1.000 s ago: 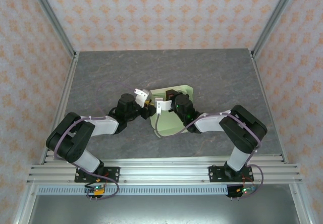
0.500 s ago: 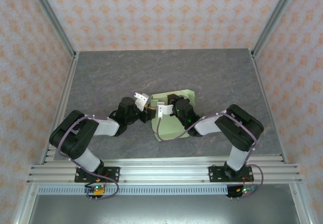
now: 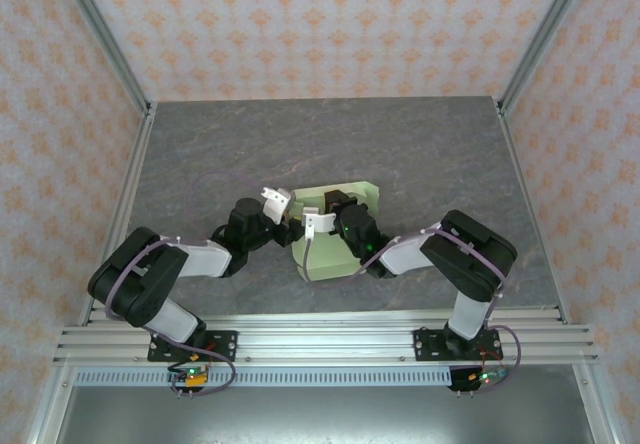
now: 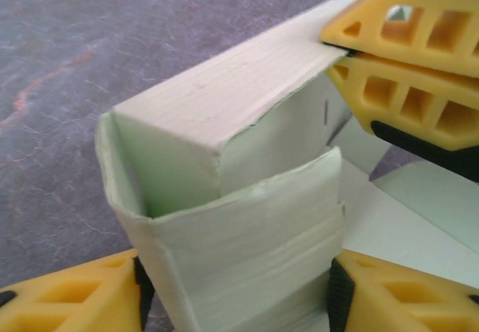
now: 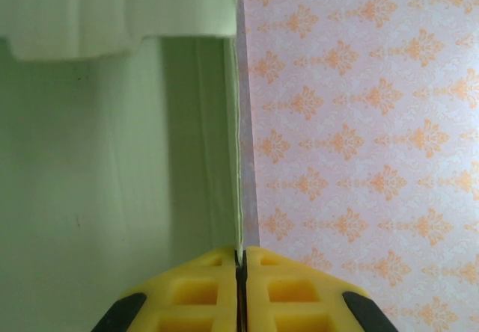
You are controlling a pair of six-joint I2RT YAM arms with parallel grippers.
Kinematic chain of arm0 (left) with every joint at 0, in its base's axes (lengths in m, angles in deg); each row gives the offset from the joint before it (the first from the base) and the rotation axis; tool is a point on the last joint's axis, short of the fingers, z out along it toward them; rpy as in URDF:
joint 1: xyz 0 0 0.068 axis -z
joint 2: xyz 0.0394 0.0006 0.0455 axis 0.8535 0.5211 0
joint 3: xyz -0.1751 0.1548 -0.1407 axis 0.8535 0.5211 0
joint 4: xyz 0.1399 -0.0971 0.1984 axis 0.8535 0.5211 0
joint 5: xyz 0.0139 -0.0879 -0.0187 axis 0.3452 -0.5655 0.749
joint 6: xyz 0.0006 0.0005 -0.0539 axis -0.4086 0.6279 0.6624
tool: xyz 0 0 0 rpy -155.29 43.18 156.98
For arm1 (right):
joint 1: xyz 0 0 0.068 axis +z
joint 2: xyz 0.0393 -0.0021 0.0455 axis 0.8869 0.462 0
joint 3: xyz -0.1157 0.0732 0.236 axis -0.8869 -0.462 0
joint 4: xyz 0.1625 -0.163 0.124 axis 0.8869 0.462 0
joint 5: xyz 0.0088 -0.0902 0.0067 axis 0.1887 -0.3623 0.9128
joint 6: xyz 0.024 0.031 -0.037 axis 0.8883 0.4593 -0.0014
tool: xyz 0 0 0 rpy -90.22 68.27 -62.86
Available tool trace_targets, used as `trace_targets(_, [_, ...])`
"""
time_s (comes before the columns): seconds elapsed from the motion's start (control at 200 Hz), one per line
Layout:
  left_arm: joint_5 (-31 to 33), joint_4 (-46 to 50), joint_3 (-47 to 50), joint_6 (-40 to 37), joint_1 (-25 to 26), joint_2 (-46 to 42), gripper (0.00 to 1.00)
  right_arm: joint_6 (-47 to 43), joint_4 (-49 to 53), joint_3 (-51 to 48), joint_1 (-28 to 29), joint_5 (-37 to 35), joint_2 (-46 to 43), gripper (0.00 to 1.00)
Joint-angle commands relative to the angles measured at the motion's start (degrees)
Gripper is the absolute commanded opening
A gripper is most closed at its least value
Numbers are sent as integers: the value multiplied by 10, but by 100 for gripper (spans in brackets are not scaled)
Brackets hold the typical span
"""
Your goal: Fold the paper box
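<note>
Top external: the paper box point(image 3: 325, 254) is seen on the grey counter point(image 3: 420, 144), around the middle and toward the near side. It is partly folded up, and both arms are reached in to it from left and right.

Left wrist: an open-ended sleeve of pale green card is stood up off the counter. A flat top panel and side walls are raised, and a curled flap is bent across the front. The left claw point(image 4: 236, 291) is set fairly wide, with the lower front of the box between its yellow fingers point(image 4: 67, 294); a gap shows between the left black pad and the card. The right claw point(image 4: 352, 48) is seen upper right, pinched on the edge of the top panel.

Right wrist: the right claw is closed to a hairline on a thin card edge, with green panel at left and the patterned wall point(image 5: 359, 123) behind.
</note>
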Motion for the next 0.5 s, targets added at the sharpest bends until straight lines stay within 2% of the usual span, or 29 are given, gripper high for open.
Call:
trace_targets(0.0, [48, -21, 2, -9, 3, -3, 55, 13, -22, 14, 7, -10, 11, 10])
trace_targets(0.165, [42, -22, -16, -13, 3, 20, 47, 18, -28, 27, 16, -21, 37, 11])
trace_targets(0.285, [35, -37, -11, -2, 3, 25, 46, 25, -36, 35, 22, -33, 50, 11])
trace_targets(0.345, [31, -41, -12, 3, 4, 29, 42, 32, -41, 37, 23, -38, 53, 12])
trace_targets(0.496, [5, -65, -7, 27, 6, 37, 44, 56, -50, 43, 23, -52, 54, 13])
